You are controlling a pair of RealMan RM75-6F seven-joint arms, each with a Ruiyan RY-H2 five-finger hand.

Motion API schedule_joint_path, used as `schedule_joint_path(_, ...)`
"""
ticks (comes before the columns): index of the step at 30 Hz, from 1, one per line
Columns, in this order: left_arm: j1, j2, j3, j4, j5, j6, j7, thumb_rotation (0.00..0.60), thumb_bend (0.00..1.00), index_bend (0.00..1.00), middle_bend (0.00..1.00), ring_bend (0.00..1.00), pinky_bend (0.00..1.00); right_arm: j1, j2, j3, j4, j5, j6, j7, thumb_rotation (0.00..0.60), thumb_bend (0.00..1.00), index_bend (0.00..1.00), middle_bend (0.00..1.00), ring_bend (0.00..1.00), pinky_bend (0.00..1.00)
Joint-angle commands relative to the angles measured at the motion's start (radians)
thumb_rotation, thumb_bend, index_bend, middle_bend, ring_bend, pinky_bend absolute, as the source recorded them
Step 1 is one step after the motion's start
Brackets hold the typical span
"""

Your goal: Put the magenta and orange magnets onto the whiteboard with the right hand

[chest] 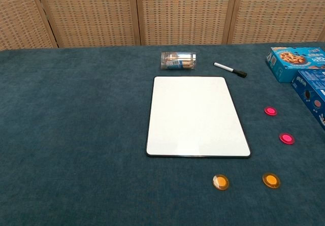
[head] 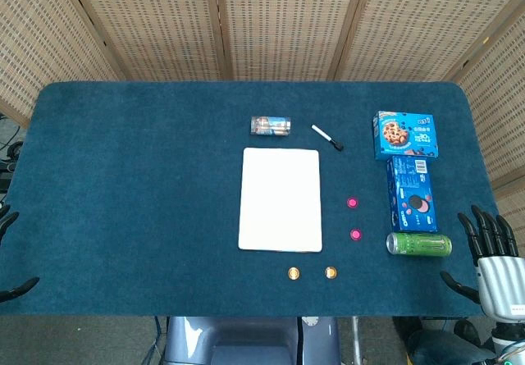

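Observation:
A bare whiteboard (head: 280, 199) (chest: 195, 115) lies flat in the middle of the blue table. To its right sit two magenta magnets (head: 352, 203) (head: 355, 234) (chest: 270, 110) (chest: 287, 138). Two orange magnets (head: 294, 273) (head: 330, 272) (chest: 220, 182) (chest: 271, 180) lie near the front edge, below the board. My right hand (head: 490, 253) hovers at the table's front right corner, fingers spread and holding nothing, well right of the magnets. Only dark fingertips of my left hand (head: 8, 254) show at the left edge, apart and empty. Neither hand appears in the chest view.
A clear jar (head: 271, 125) (chest: 178, 60) lies on its side behind the board, with a black-capped marker (head: 327, 138) (chest: 230, 69) beside it. Two blue cookie boxes (head: 405, 134) (head: 412, 193) (chest: 297, 63) and a green can (head: 419, 244) occupy the right side, close to my right hand.

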Motion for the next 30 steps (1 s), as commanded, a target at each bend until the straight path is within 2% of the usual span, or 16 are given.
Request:
schedule_joint_path(1,0.0,0.0,0.0,0.0,0.0,-0.001,-0.001,0.6,0.0,0.0,0.0,0.0,0.0,0.0,0.0,0.0,-0.001,0.0,0.0,-0.002,0.6,0.0,0.0,0.0,0.0,0.0)
schedule_joint_path(9,0.001,-0.001,-0.002,0.001,0.0,0.001,-0.001,0.6,0.0,0.0,0.0,0.0,0.0,0.002,-0.002,-0.001,0.001,0.005,-0.01,-0.005,0.6,0.0,0.0,0.0,0.0,0.0)
schedule_joint_path(14,0.003,-0.007,-0.001,0.004,0.008,0.007,0.012,0.6,0.0,0.0,0.0,0.0,0.0,0.031,-0.011,0.034,-0.006,0.053,-0.05,-0.051,0.6,0.0,0.0,0.0,0.0,0.0)
schedule_joint_path(16,0.0,-0.01,-0.003,0.002,0.002,-0.004,0.022,0.6,0.0,0.0,0.0,0.0,0.0,0.065,-0.008,0.058,-0.006,0.066,-0.085,-0.081,0.6,0.0,0.0,0.03,0.0,0.0)
schedule_joint_path(17,-0.002,-0.01,-0.004,-0.001,-0.002,-0.009,0.026,0.6,0.0,0.0,0.0,0.0,0.0,0.081,-0.003,0.069,-0.01,0.068,-0.102,-0.098,0.6,0.0,0.0,0.1,0.04,0.02)
schedule_joint_path(19,-0.004,-0.011,-0.006,-0.005,-0.009,-0.016,0.033,0.6,0.0,0.0,0.0,0.0,0.0,0.11,0.006,0.085,-0.021,0.072,-0.131,-0.123,0.6,0.0,0.0,0.29,0.2,0.17)
schedule_joint_path(21,-0.009,-0.014,-0.011,-0.014,-0.018,-0.026,0.044,0.6,0.0,0.0,0.0,0.0,0.0,0.185,0.021,0.118,-0.044,0.063,-0.209,-0.154,0.6,0.0,0.0,0.52,0.46,0.52)
schedule_joint_path(22,-0.01,-0.015,-0.012,-0.016,-0.022,-0.029,0.049,0.6,0.0,0.0,0.0,0.0,0.0,0.217,0.031,0.128,-0.057,0.073,-0.258,-0.158,0.6,0.0,0.0,0.6,0.57,0.68)
schedule_joint_path(24,-0.012,-0.017,-0.013,-0.021,-0.026,-0.036,0.057,0.6,0.0,0.0,0.0,0.0,0.0,0.26,0.048,0.142,-0.077,0.097,-0.327,-0.169,0.6,0.0,0.0,0.7,0.67,0.85)
schedule_joint_path(27,-0.02,-0.021,-0.017,-0.027,-0.038,-0.057,0.078,0.6,0.0,0.0,0.0,0.0,0.0,0.378,0.027,0.188,-0.072,0.174,-0.484,-0.239,0.6,0.0,0.0,0.81,0.81,0.99)
schedule_joint_path(30,-0.028,-0.022,-0.02,-0.032,-0.051,-0.077,0.088,0.6,0.0,0.0,0.0,0.0,0.0,0.451,-0.024,0.21,-0.046,0.271,-0.586,-0.283,0.6,0.01,0.02,0.91,0.93,1.0)
